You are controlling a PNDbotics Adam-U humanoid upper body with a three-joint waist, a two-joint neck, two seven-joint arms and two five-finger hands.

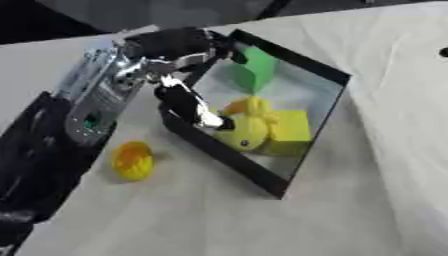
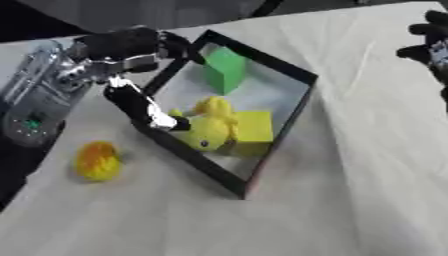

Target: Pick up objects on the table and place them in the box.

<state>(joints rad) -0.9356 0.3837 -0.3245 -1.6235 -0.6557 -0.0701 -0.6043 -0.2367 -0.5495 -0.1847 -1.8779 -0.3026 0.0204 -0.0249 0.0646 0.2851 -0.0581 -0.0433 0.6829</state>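
Note:
A black-walled box [image 1: 229, 159] lies askew in the middle of the white table. Inside it are a green block [image 1: 254, 70] at the far end, a yellow block [image 1: 291, 132] and a yellow duck [image 1: 243, 131] beside it. My left hand [image 1: 175, 45] hangs over the box's left wall, open; its fingers [image 1: 188, 102] point mostly sideways, to the right, over the box and end just beside the duck. A yellow-orange rounded toy [image 1: 133, 160] rests on the table outside the box, to its left. My right hand [image 2: 430, 42] shows at the upper right edge, open and away from everything.
A white cloth [image 1: 350, 215] covers the table, with bare room to the right of the box and in front of it. My left forearm [image 1: 96, 95], silver and black, crosses the upper left, above the toy.

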